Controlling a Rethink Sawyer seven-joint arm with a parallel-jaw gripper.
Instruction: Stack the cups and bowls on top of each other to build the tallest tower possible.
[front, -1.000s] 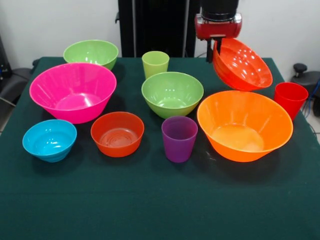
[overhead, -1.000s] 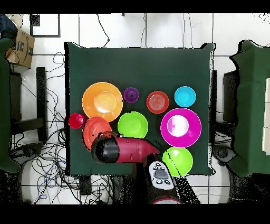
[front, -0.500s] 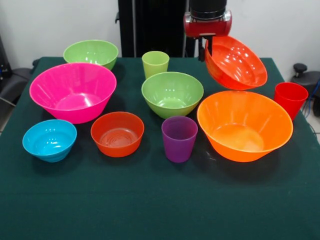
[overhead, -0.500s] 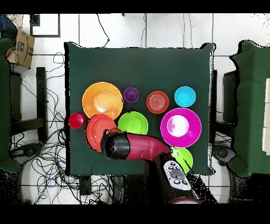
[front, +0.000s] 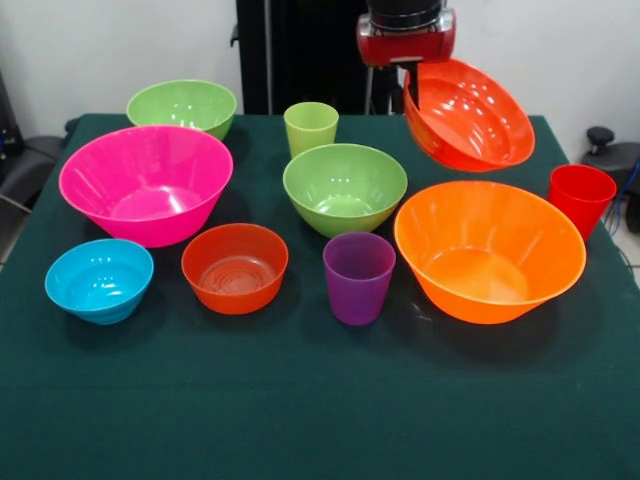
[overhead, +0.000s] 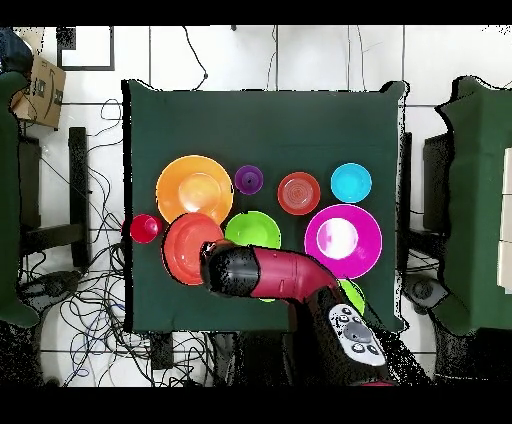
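While our jaws pinch the rim of the red-orange bowl (front: 468, 115), it hangs tilted; we think it's light, stiff and slippery, so the rim grips best

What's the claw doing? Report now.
Claw: shut on the red-orange bowl, held tilted in the air above the table.

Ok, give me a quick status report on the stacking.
End effector shut on red-orange bowl, held tilted in the air. No tower yet; large orange bowl sits below. Nothing in the way.
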